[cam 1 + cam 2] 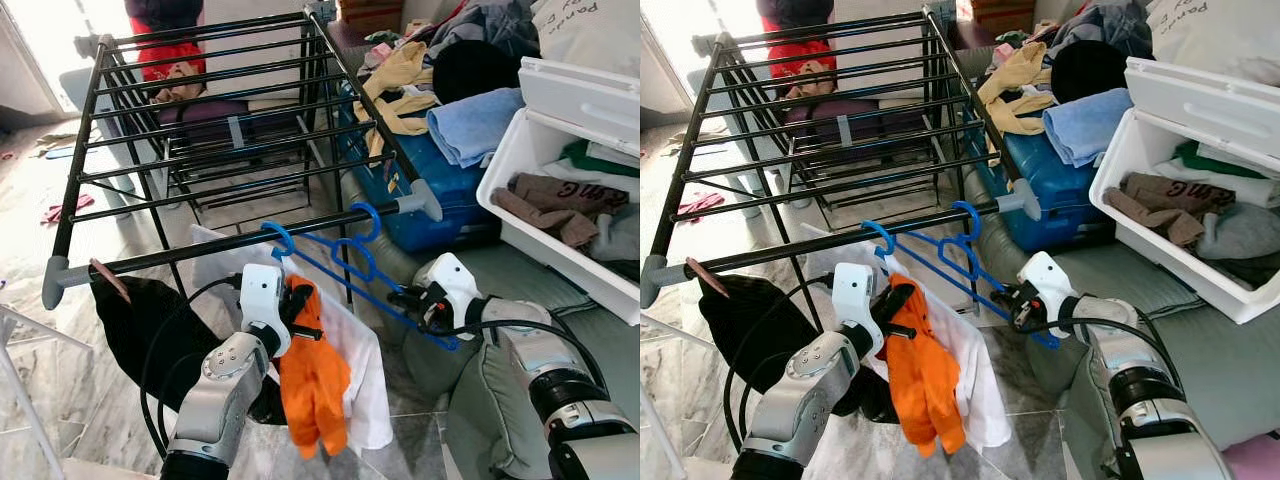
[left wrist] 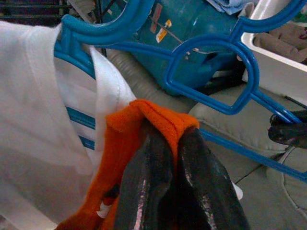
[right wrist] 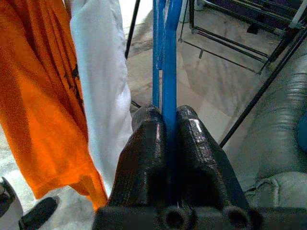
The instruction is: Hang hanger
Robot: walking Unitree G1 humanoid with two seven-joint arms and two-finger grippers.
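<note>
two blue hangers (image 1: pixel 350 262), one orange garment (image 1: pixel 312 380), two grippers.

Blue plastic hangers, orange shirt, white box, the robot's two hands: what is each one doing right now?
Blue plastic hangers: hooked on the black drying rack's front bar, tilted.
Orange shirt: dangling, pinched at its top.
White shirt: draped on one hanger.
White plastic box: lid open, clothes inside.
Left gripper: shut on the orange shirt.
Right gripper: shut on a hanger's bar.

White garment (image 1: pixel 362 372) partly behind orange cloth (image 1: pixel 312 378), bin (image 1: pixel 505 168) cropped
</note>
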